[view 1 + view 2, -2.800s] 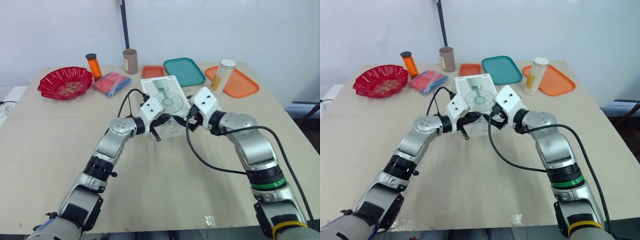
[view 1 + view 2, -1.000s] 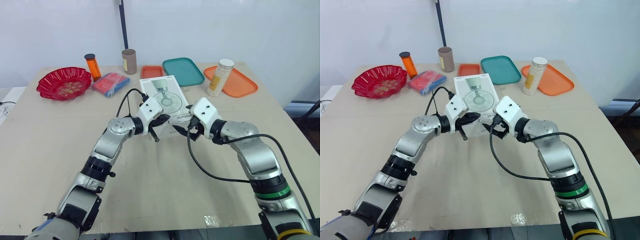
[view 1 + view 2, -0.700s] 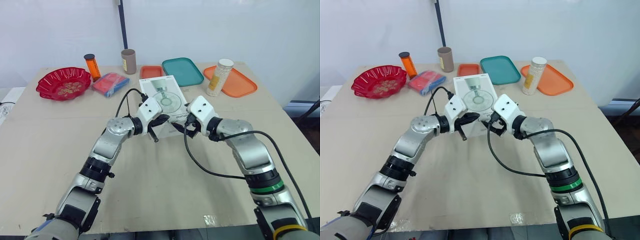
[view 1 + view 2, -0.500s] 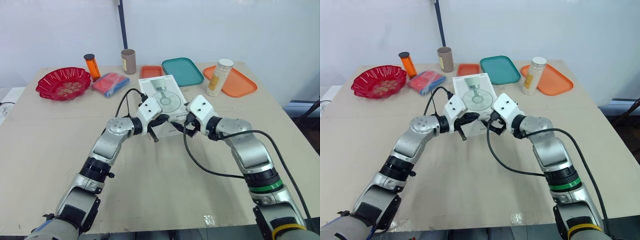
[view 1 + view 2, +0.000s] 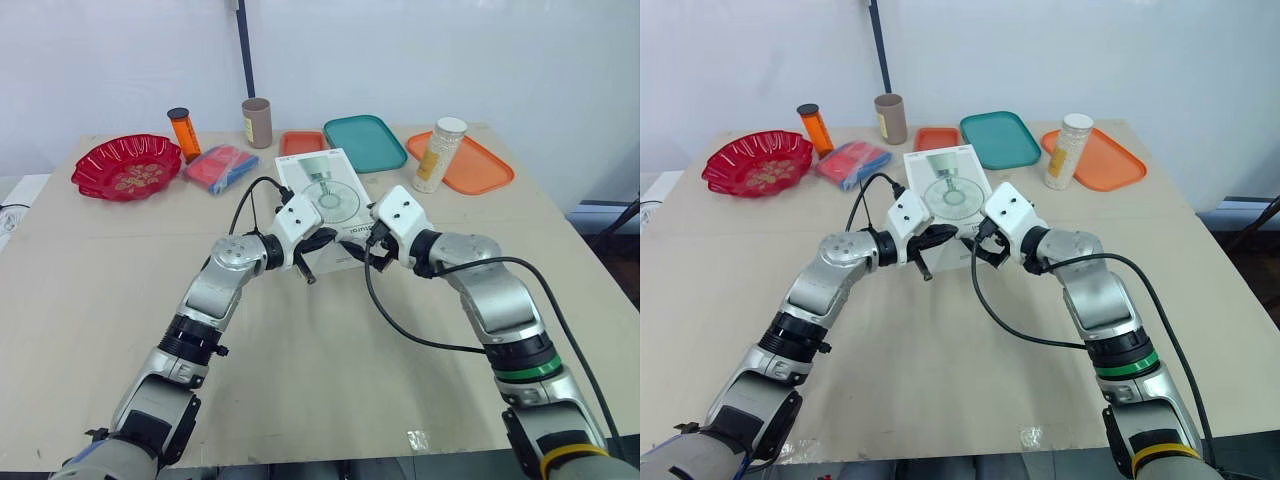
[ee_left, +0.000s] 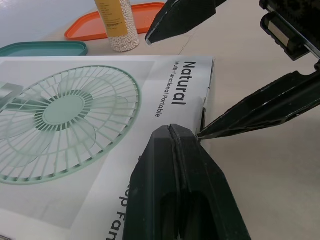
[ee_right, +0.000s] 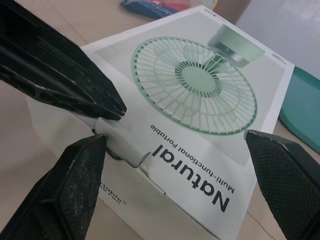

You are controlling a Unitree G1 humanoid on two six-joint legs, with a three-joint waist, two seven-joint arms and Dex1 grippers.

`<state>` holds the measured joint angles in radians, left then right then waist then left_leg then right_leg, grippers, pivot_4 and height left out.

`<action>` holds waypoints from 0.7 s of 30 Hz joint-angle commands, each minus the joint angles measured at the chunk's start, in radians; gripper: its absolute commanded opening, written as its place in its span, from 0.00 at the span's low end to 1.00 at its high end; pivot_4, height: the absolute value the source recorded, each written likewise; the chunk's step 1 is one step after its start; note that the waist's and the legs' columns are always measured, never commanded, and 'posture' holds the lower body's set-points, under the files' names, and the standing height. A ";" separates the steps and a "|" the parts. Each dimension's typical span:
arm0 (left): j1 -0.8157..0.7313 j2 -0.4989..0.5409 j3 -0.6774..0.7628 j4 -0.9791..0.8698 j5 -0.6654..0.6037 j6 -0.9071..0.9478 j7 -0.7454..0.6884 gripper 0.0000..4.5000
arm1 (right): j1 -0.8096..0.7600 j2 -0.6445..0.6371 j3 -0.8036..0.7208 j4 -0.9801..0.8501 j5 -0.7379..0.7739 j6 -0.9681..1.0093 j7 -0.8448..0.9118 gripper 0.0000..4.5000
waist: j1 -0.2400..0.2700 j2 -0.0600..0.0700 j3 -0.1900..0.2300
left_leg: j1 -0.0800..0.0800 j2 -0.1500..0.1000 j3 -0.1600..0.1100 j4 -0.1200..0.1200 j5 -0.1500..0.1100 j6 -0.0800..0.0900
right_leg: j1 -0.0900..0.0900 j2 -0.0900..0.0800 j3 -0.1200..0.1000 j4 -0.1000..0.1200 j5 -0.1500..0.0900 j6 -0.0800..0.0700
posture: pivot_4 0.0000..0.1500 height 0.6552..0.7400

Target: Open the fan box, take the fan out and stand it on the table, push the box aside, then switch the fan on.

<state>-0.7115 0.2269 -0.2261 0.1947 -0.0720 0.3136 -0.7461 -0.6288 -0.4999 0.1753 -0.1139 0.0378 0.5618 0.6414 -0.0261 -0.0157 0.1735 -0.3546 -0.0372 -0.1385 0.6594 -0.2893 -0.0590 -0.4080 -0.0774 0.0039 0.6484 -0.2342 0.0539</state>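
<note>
The bare front of the table (image 5: pixel 330 370) lies nearest. Past it the two hands meet at the near end of the fan box (image 5: pixel 322 192), which lies flat on the table, closed, with its fan picture facing up. The left hand (image 6: pixel 172 132) has its fingers pressed together, and their tip touches the box's near top edge by the flap. The right hand (image 5: pixel 358 250) is just beside it with its fingers spread wide, one on each side of the box's near corner. Neither hand grips the box.

Beyond the left hand lies a red and blue packet (image 5: pixel 222 166), and farther out on that side a red bowl (image 5: pixel 128 167). Behind these are an orange bottle (image 5: pixel 183 130) and a brown cylinder (image 5: pixel 258 122). Beyond the box are a small orange tray (image 5: pixel 303 142) and a teal tray (image 5: pixel 367 142). Beyond the right hand a jar of pale beads (image 5: pixel 433 155) stands at the edge of a larger orange tray (image 5: pixel 478 168).
</note>
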 commanded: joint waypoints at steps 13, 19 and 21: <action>-0.003 0.009 0.009 0.020 0.022 -0.006 0.029 0.01 | -0.009 -0.017 -0.065 -0.092 0.030 0.024 -0.013 1.00 | 0.002 0.000 0.000 | 0.000 0.000 0.000 0.000 0.000 0.000 | 0.000 -0.001 0.000 0.000 0.000 0.000 | 1.00 1.00; -0.027 0.013 0.012 0.060 0.023 -0.023 0.036 0.01 | 0.047 -0.044 -0.054 -0.153 0.038 0.044 0.002 1.00 | 0.002 0.000 0.000 | 0.000 0.000 0.000 0.000 0.000 0.000 | 0.000 0.000 0.000 0.000 0.000 0.000 | 1.00 1.00; -0.031 0.012 0.012 0.063 0.023 -0.024 0.036 0.01 | 0.055 -0.048 -0.051 -0.154 0.037 0.044 0.002 1.00 | 0.001 0.000 0.000 | 0.000 0.000 0.000 0.000 0.000 0.000 | 0.000 0.000 0.000 0.000 0.000 0.000 | 1.00 1.00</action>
<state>-0.7321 0.2294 -0.2184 0.2395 -0.0616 0.2861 -0.7174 -0.5762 -0.5341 0.1437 -0.2161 0.0680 0.6093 0.6383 -0.0246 -0.0157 0.1735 -0.3548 -0.0374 -0.1388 0.6594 -0.2894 -0.0588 -0.4078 -0.0775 0.0037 0.6484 -0.2341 0.0540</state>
